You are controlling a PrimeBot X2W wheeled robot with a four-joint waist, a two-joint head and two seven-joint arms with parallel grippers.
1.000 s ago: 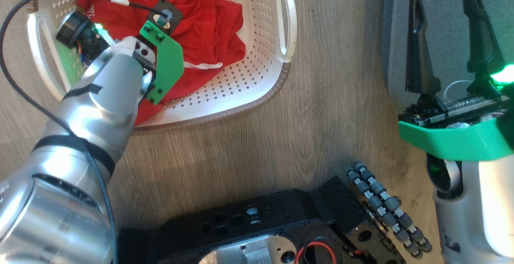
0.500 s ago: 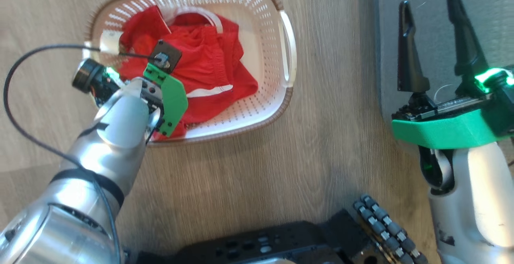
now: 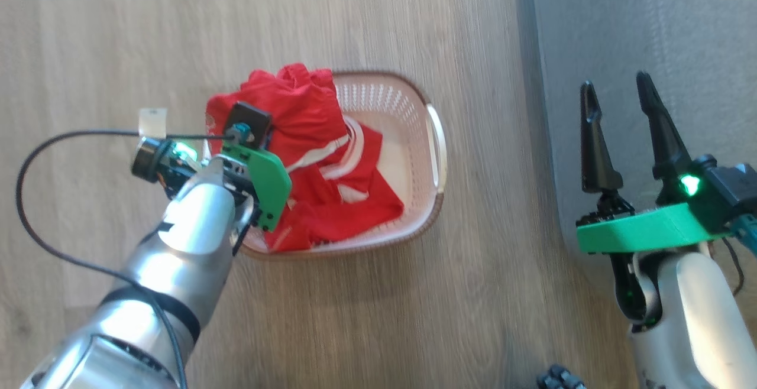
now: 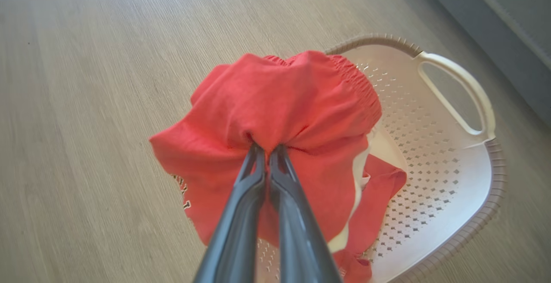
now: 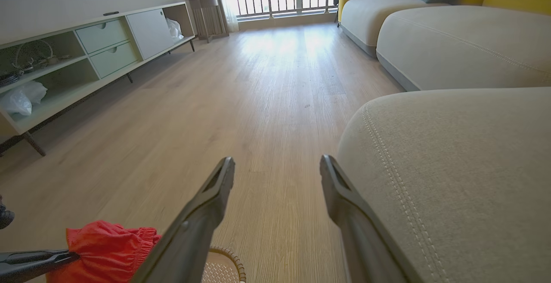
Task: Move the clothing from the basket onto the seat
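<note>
Left gripper (image 4: 267, 149): clenched on a pinch of the clothing (image 4: 297, 93), fabric bunched at its tips.
Just changed: a second ago this gripper sat low among the garments in the basket (image 4: 452, 175). Now the pinched garment hangs raised over the basket's left rim. The head camera has also pulled back.
Meaning: the pick looks made; the carry to the seat (image 3: 650, 22) remains, and more red cloth lies in the basket.
Clothing: bright red and soft, tented from the pinch, with a gathered waistband, white bands and some white lettering low down.
Basket: cream, perforated, brown-rimmed, on the wooden floor (image 3: 355, 22).
Right gripper (image 3: 614, 80): released, fingers wide apart, holding nothing, by the seat's edge.
Seat: grey with pale stitching, right of the basket, apart from it.
</note>
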